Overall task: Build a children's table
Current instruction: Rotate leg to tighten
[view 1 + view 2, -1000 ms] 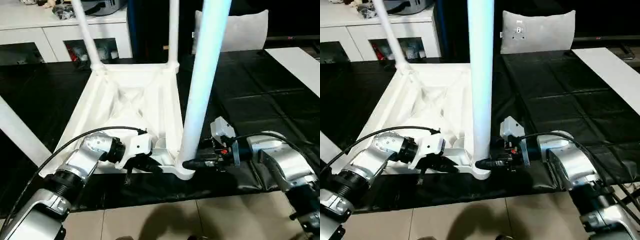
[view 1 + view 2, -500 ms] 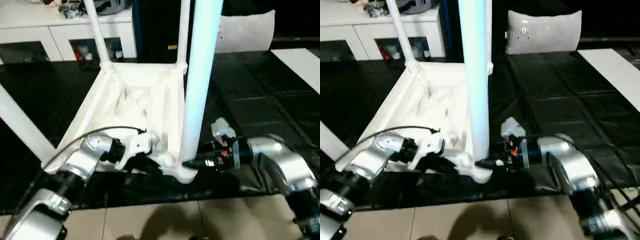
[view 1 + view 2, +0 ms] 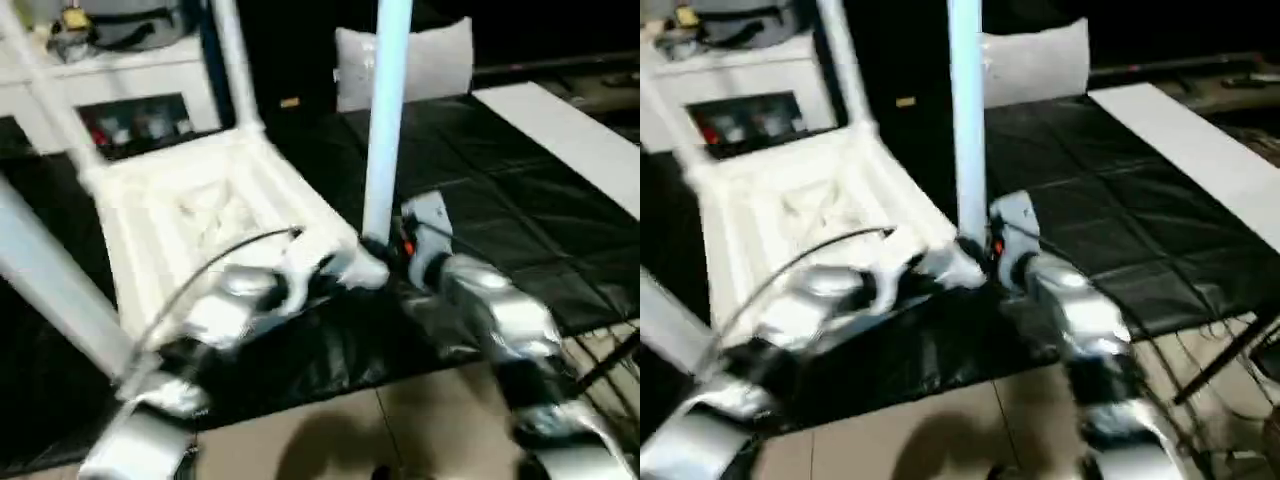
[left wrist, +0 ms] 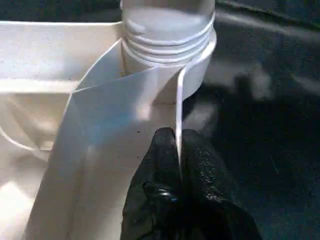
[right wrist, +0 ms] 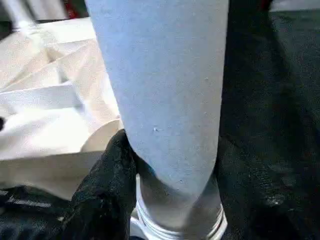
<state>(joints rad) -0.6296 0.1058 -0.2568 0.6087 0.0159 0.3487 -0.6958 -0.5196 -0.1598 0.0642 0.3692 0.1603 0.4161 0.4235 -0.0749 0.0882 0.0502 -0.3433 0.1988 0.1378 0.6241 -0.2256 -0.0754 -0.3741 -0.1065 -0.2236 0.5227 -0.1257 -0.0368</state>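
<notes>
Left hand (image 4: 177,165) pinched shut on thin edge; right hand (image 5: 167,170) fingers straddling tube; silver forearms converging inward.

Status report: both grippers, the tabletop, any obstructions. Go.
Left gripper shut on the tabletop rim at the near corner. Right gripper clamped round the near leg at its socket. Threads show above the socket. No obstruction seen.

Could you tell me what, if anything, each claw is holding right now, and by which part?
The left claw pinches the thin rim of the table top by the corner socket. The right claw grips the near leg just above its threaded base.
</notes>
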